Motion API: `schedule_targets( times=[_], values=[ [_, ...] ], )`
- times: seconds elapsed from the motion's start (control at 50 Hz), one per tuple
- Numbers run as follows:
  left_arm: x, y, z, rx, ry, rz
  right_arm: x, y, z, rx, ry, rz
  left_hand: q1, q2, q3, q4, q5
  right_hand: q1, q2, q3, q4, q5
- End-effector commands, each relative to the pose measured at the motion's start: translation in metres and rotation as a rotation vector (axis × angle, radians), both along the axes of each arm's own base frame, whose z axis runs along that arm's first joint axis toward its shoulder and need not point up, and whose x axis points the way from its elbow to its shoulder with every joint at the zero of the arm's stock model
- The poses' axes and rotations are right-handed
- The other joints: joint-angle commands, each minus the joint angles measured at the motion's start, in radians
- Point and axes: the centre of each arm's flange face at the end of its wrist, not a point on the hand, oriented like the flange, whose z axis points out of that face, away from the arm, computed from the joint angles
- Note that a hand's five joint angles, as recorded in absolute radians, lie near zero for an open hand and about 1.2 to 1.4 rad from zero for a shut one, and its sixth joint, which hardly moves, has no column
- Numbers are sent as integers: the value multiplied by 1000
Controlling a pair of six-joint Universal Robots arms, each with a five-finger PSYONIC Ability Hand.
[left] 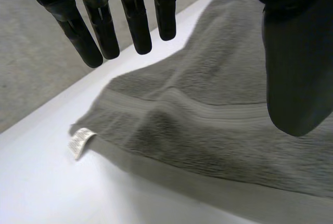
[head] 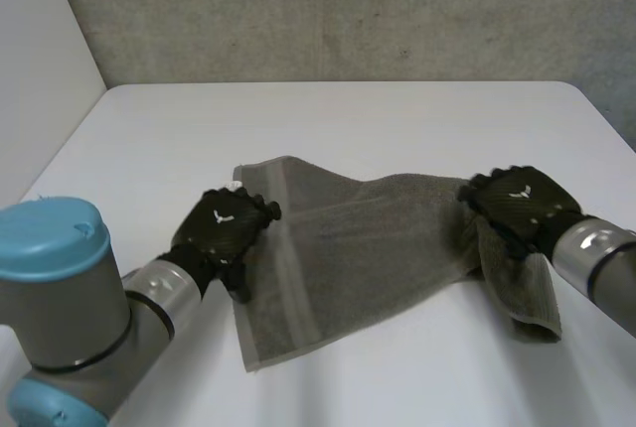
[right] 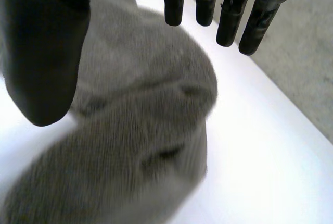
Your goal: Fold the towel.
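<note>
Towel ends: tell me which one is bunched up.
The end at the right hand: the towel is crumpled and doubled over there, while the end by the left hand lies flat, its white label showing.

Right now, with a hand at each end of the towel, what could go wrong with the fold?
1. The towel is bunched and doubled over under the right hand. Closing there may catch several layers and give a crooked fold.
2. The left hand is open over the banded edge, short of the corner with the label. A grip there could leave that corner drooping.
</note>
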Motion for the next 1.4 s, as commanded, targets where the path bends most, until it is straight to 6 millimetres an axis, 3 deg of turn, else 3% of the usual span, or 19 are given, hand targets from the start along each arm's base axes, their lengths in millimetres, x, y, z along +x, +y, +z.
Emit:
schedule_targets(
  times=[0.02,0.1,0.34,0.46,0.62,0.92,1.04,1.12,1.4],
  values=[
    [-11,28,-3,32,-23,-71,-22,12,-18,45,76,1,-130,-143,-114,-129,-276,-53,-84,-67,-79,-63],
    [-14,36,-10,47,-40,-82,-30,18,-26,75,83,14,-139,-152,-123,-138,-285,-53,-84,-67,-79,-63],
    [-13,33,-35,85,-111,-21,-38,26,-40,115,88,68,-133,-146,-117,-132,-279,-53,-84,-67,-79,-63],
    [-15,33,-42,99,-122,-25,-45,16,-47,55,101,53,-124,-137,-108,-124,-270,-49,-80,-63,-75,-58],
    [-18,37,-49,112,-137,-42,-49,5,-52,-10,111,36,-110,-122,-93,-109,-256,329,298,316,304,320],
    [-19,36,-53,120,-145,-42,-51,2,-58,-2,115,22,-51,-64,-35,-50,-197,327,296,313,301,318],
    [-21,36,-53,119,-143,-47,-51,2,-60,4,114,22,199,186,215,199,53,327,296,313,301,318],
    [-25,29,-49,99,-129,-43,-51,3,-60,7,114,23,548,535,564,548,402,324,293,310,298,315],
    [-31,20,-46,78,-113,-43,-51,4,-61,11,114,23,551,538,567,552,405,321,290,307,295,312]
  ],
)
